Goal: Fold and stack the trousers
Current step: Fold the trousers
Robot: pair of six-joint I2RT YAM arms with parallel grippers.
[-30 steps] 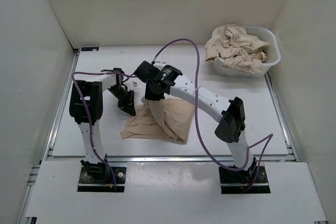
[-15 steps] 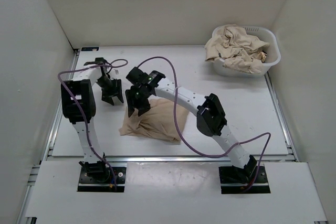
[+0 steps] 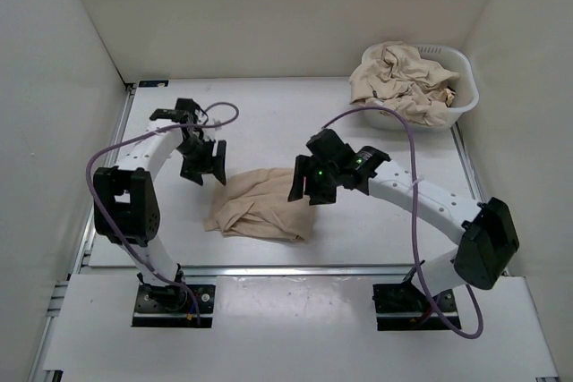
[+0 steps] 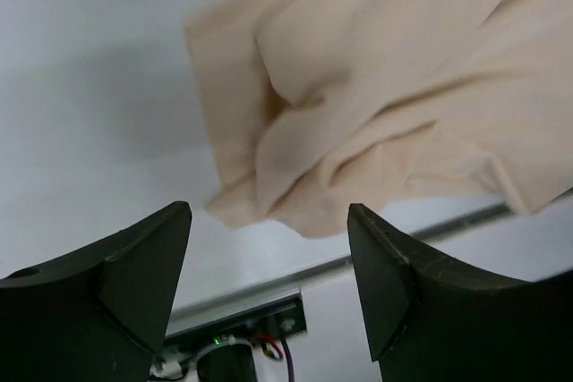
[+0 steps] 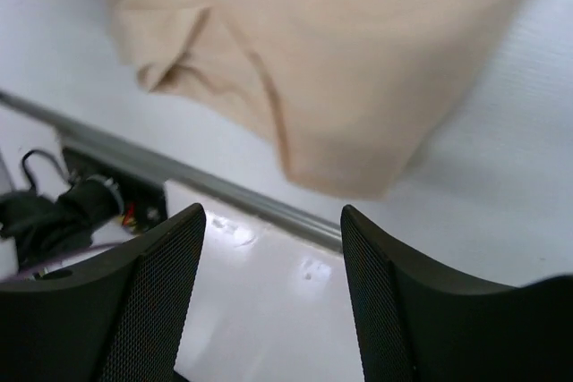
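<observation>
My left claw [image 3: 202, 165] has its fingers apart and nothing between them. It hangs just beside the far left corner of the trousers [image 3: 260, 206]. Through its wrist camera I see the left claw [image 4: 269, 216] wide and empty, with the trousers [image 4: 385, 87] lying rumpled beyond the tips.

My right claw [image 3: 309, 187] is spread apart too and holds nothing. It sits at the right end of the same bundle. In its wrist camera the right claw [image 5: 273, 212] frames a rounded fold of the trousers [image 5: 340, 60], and the cloth is clear of both fingers.

The trousers lie as a loosely folded, creased bundle on the tabletop [image 3: 295, 114], close to the near edge and a little left of the middle, between the two claws.

At the far right corner stands a white basket [image 3: 466, 89] with a pile [image 3: 398, 78] of more beige cloth heaped above its rim, well apart from both claws.
</observation>
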